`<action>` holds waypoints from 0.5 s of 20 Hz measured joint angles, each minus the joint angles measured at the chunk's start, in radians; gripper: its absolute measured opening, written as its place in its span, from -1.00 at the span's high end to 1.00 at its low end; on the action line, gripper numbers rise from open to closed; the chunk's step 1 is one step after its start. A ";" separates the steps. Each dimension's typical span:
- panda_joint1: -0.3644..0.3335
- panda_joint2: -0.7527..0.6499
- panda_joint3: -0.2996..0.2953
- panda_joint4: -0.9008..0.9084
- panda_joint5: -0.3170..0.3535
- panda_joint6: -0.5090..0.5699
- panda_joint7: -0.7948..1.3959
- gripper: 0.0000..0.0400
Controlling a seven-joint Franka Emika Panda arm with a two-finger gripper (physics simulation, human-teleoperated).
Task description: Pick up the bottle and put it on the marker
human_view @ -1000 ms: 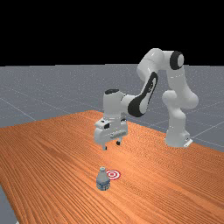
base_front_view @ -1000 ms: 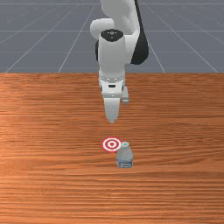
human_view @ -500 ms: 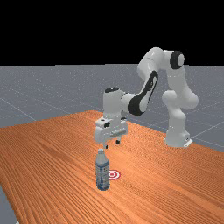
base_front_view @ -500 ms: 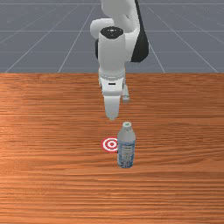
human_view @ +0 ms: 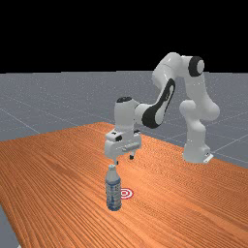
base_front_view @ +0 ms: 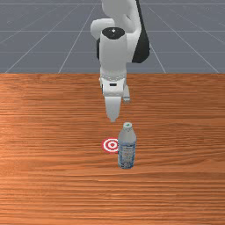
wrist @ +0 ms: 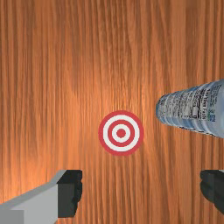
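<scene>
High above the table, my gripper (human_view: 124, 160) hangs with its fingers wide apart; its tip (base_front_view: 113, 120) lies behind the marker in the front view. The bottle (base_front_view: 127, 149), clear with a blue and white label, stands upright at the marker's right there, nearer the camera. Its body (human_view: 113, 189) partly covers the flat red-and-white ring marker (human_view: 126, 193) in the far view. In the wrist view the marker (wrist: 121, 133) lies beyond the open gripper (wrist: 141, 188), and the bottle (wrist: 190, 108) is beside it, its upper part cut off. Nothing is between the fingers.
The wooden table (base_front_view: 52, 132) spreads around the bottle and marker. At the far view's right, the arm's base (human_view: 196, 152) stands near the table's edge.
The bottle, which looked short with its lower part sunk into the tabletop, now shows at full height on the same spot. My hand has risen very slightly. The marker is unchanged.
</scene>
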 joint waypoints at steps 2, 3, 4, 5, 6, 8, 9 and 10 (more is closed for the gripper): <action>-0.002 0.003 0.002 0.005 0.004 -0.008 -0.004 -1.00; -0.002 0.001 0.001 0.000 0.005 0.000 -0.002 -1.00; -0.002 0.000 0.001 -0.001 0.005 0.000 -0.003 -1.00; -0.003 0.001 0.001 0.001 0.005 -0.004 -0.005 -1.00; -0.003 -0.002 0.001 -0.005 0.005 0.006 -0.005 -1.00; -0.003 -0.006 0.001 -0.009 0.004 0.012 -0.004 -1.00; -0.003 -0.006 0.001 -0.007 0.004 0.008 -0.004 -1.00; -0.003 -0.007 0.001 -0.008 0.004 0.009 -0.004 -1.00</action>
